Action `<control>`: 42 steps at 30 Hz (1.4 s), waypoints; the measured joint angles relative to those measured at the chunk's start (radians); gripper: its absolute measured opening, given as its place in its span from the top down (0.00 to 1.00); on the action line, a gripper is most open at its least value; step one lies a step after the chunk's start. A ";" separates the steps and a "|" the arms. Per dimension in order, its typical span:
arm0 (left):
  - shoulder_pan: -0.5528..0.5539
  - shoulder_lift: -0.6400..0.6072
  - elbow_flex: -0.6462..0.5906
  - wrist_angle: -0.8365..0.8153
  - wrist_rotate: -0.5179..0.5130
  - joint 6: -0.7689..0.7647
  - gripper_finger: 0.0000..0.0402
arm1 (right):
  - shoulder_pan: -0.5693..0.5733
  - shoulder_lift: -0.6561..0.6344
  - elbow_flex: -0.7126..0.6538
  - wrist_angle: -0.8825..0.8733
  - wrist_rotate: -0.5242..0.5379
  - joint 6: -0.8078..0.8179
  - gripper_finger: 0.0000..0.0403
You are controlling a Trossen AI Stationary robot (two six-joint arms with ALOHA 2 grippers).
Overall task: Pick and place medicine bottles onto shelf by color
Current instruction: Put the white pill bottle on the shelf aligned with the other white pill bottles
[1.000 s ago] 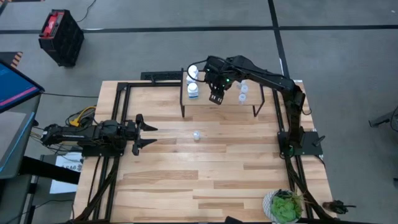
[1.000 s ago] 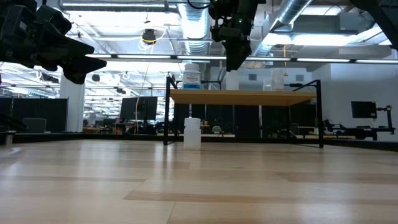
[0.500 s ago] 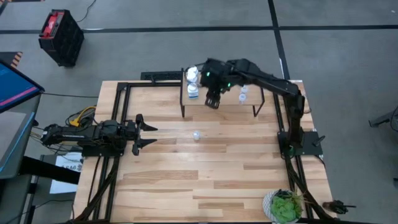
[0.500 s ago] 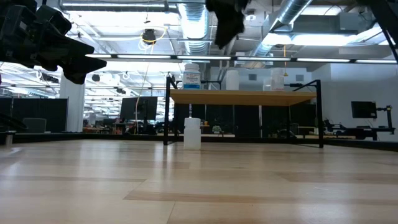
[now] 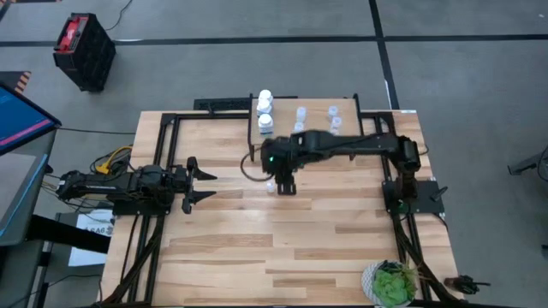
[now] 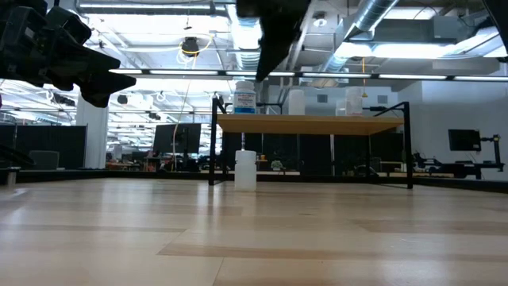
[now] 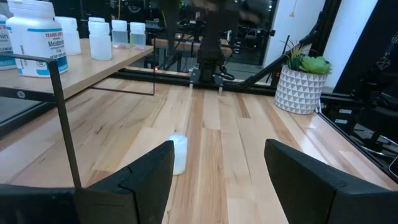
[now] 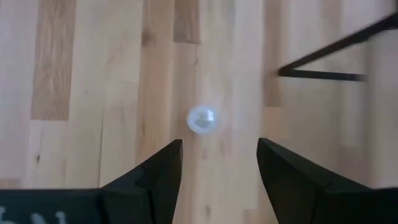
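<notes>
— Right gripper [image 8: 219, 163]? Fingers?
— Above the lone translucent bottle [image 8: 202, 119] on the tabletop [image 5: 300, 231], spread wide, empty.
— Left gripper [image 5: 190, 180]?
— Parked at the left edge, also spread. Other bottles on the shelf [image 5: 312, 128].

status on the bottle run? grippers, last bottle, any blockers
Right gripper open, above the lone table bottle. Left gripper open, parked at the table's left. Other bottles on shelf. Nothing blocking.
</notes>
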 joint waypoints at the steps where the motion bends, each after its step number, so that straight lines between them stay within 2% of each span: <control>1: 0.000 0.000 0.000 0.000 0.000 0.000 0.41 | 0.007 0.000 -0.037 0.043 0.000 0.010 0.44; 5: 0.000 0.000 0.000 0.000 0.000 0.000 0.41 | 0.031 0.001 -0.149 0.179 0.001 0.047 0.44; 15: 0.000 0.000 0.000 0.000 0.000 0.000 0.41 | 0.033 0.001 -0.308 0.454 0.003 0.086 0.44; 31: 0.000 0.000 0.000 0.000 0.000 0.000 0.41 | 0.033 0.000 -0.435 0.583 0.017 0.137 0.43; 42: 0.000 0.000 0.000 0.000 0.000 0.000 0.41 | 0.042 0.001 -0.468 0.601 0.058 0.137 0.39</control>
